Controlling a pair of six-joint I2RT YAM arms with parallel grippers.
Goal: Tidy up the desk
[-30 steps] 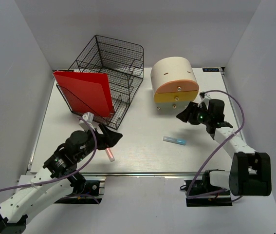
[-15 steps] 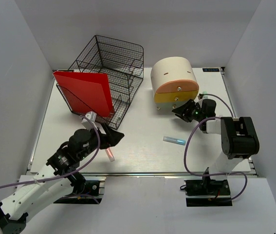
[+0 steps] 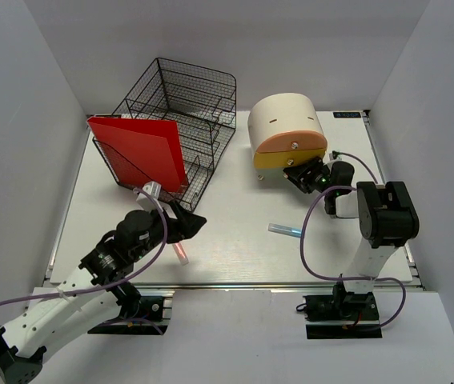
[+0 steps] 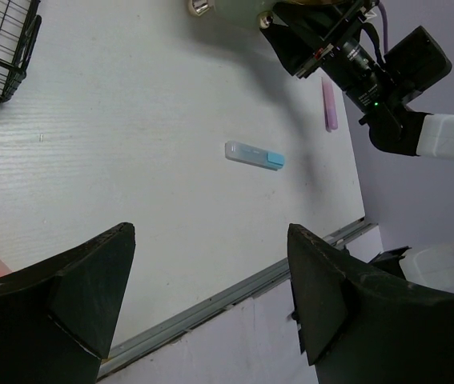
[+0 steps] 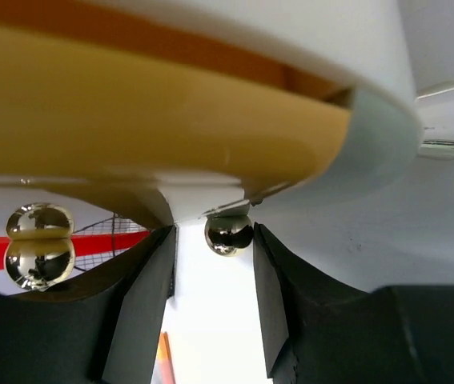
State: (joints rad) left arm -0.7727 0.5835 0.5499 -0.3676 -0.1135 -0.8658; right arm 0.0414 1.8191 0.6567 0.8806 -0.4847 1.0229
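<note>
White bench (image 3: 235,264) spans the booth btwn the side walls, w/ a silver rail (image 3: 275,285) along its near edge. Right tool (image 3: 297,173) is at the beige drawer unit (image 3: 287,128), jaws half-narrowed either side of the lower drawer's gold knob (image 5: 228,234). Wrist view shows a gap on one side, so no pinch yet and nothing held. Left tool (image 4: 210,236) hangs wide & empty over the front-left bench, near a pink pen (image 3: 180,253).

Risks: the knob is small, round & shiny, so closing off-centre could squirt it out. Nothing pins the unit, so a skewed pull may drag or tip it. The right arm's cable loops low by the blue-tipped stick (image 3: 287,230) & could sweep it.

Room: mid-bench btwn the arms is open, and the drawer has free bench in front to slide out. Wire tray (image 3: 198,96) w/ red folder (image 3: 142,152) crowds back-left. The right wall sits close to the right arm.
</note>
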